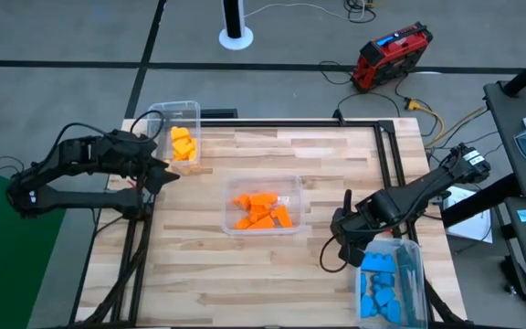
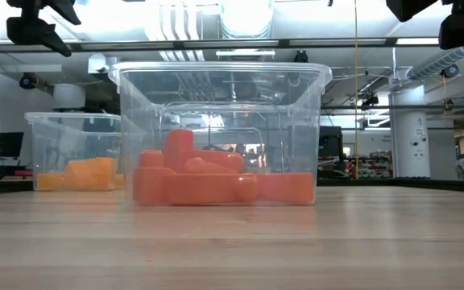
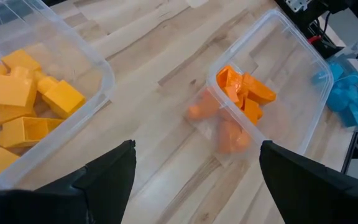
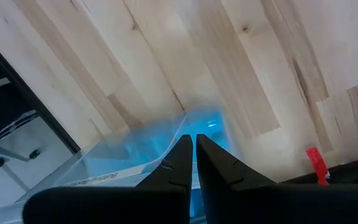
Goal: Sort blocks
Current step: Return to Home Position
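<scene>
From above, the sorting is seen laid out on the table [image 1: 272,283]: yellow blocks [image 1: 183,143] are gathered in the far-left bin [image 1: 176,103], orange blocks [image 1: 261,210] in the middle bin [image 1: 263,177] and blue blocks [image 1: 377,283] in the near-right bin [image 1: 409,270]. No loose block is spotted on the wood, so the job is judged all but done. The left arm [image 1: 71,174] is found beside the yellow bin, the right arm [image 1: 418,192] beside the blue one. Down at table level, orange is shown piled in the near bin, with yellow behind it to the left. Past the left hand [image 3: 197,149], spread wide and empty, the yellow and orange bins are seen below. The right hand [image 4: 193,142] is pinched closed on nothing, just beside the blue bin's rim. For the return home, each hand is best raised first and only then swung back, so that no bin wall is clipped. The wide-spread left hand should be watched most closely near the yellow bin.
</scene>
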Robot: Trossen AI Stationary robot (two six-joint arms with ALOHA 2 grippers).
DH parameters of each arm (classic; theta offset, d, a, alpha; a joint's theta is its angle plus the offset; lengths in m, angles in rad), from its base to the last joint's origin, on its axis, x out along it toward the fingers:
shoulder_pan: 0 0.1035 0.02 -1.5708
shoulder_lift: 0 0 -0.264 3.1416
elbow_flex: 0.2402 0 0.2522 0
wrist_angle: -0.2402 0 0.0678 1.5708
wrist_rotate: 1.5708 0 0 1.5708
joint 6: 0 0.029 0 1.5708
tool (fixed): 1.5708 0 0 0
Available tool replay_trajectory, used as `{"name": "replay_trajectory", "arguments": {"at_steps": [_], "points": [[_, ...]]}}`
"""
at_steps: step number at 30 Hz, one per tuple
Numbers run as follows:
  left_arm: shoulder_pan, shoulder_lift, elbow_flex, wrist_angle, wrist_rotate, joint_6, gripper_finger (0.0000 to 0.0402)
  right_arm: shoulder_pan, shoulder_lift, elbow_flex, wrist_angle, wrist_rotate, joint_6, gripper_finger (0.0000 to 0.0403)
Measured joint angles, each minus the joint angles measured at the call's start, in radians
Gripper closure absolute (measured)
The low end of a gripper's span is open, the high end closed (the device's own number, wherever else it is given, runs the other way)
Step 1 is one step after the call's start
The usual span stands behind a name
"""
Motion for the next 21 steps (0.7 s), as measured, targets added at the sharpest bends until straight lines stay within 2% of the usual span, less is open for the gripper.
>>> {"name": "replay_trajectory", "arguments": {"at_steps": [3, 6, 10, 15, 21], "points": [[0.000, 0.000, 0.000, 0.000, 0.000, 0.000, 0.0088, 0.001, 0.000, 0.002, 0.022, 0.008, -0.006, 0.0391], [0.000, 0.000, 0.000, 0.000, 0.000, -0.002, 0.0088, 0.007, 0.000, 0.050, 0.078, 0.097, 0.000, 0.0391], [0.000, -0.002, 0.003, 0.017, 0.013, -0.035, 0.0088, 0.004, -0.005, 0.163, 0.150, 0.411, -0.048, 0.0390], [0.000, 0.001, 0.002, 0.046, -0.020, -0.074, 0.0088, 0.005, -0.005, 0.294, 0.248, 0.836, -0.229, 0.0390], [0.000, 0.018, 0.002, 0.050, -0.027, -0.052, 0.0088, 0.001, -0.005, 0.427, 0.386, 1.201, -0.404, 0.0390]]}}
